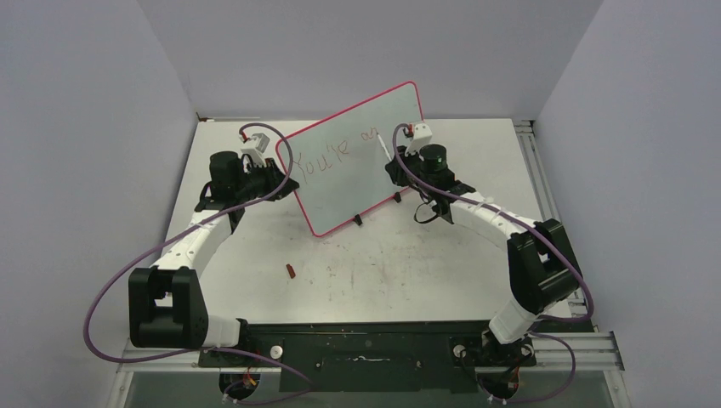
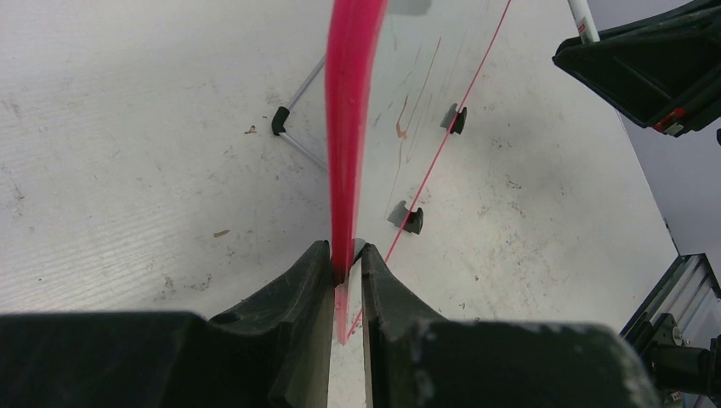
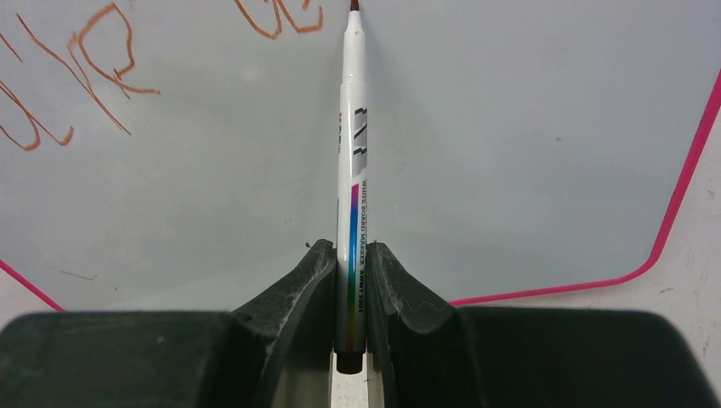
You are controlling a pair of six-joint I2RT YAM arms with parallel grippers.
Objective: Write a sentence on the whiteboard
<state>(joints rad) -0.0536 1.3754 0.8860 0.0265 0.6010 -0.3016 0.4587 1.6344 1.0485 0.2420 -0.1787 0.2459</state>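
The left gripper (image 2: 344, 263) pinches the board's (image 1: 366, 183) pink left rim, its jaws nearly closed on that edge. There is one board, and the sentence (image 1: 327, 157) on its upper left begins "You're". One small red piece (image 1: 291, 271) lies on the table in front of the board, and two black feet (image 1: 358, 220) sit at its lower edge. At its right half, the right gripper (image 3: 350, 255) clamps one marker (image 3: 353, 153), its tip pointing at the board face. Only the left wrist view shows a wire leg (image 2: 293, 127) behind the board. Only the right wrist view shows the marker's print.

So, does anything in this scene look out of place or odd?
A small red piece, perhaps the cap of the marker, lies loose on the table in front of the whiteboard. Nothing else stands out.
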